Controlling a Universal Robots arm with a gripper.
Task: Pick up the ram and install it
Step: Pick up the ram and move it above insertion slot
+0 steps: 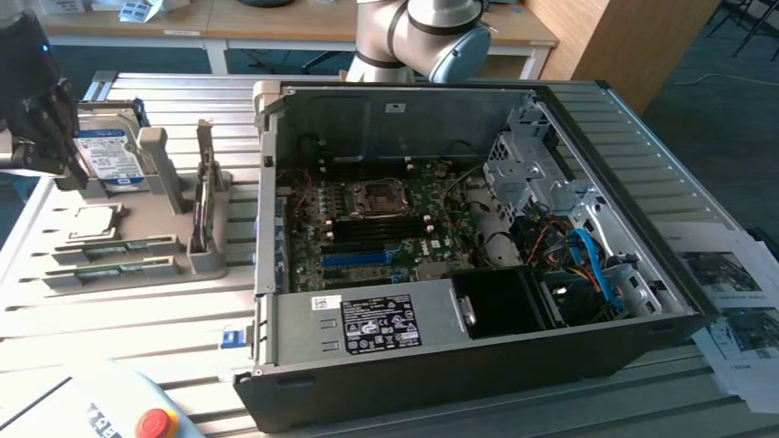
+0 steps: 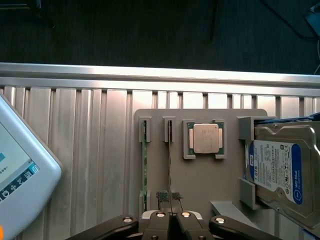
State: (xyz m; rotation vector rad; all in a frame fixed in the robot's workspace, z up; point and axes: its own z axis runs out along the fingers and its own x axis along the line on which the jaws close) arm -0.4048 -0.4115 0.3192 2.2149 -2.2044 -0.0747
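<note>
Two green ram sticks (image 1: 116,246) (image 1: 109,271) lie side by side in slots of a grey holder tray (image 1: 164,228) at the exterior view's left. In the wrist view both sticks show edge-on, one (image 2: 145,165) and the other (image 2: 170,160). My gripper (image 1: 58,155) hangs above the tray's far left end, well clear of it. Its fingers (image 2: 169,196) are shut with nothing between them, lined up over the second stick.
The tray also carries a silver CPU (image 2: 206,138), a hard drive (image 2: 280,170) with a blue-white label, and an upright expansion card (image 1: 207,196). An open computer case (image 1: 487,365) with its motherboard (image 1: 378,228) lies to the right. A teach pendant (image 2: 20,175) rests nearby.
</note>
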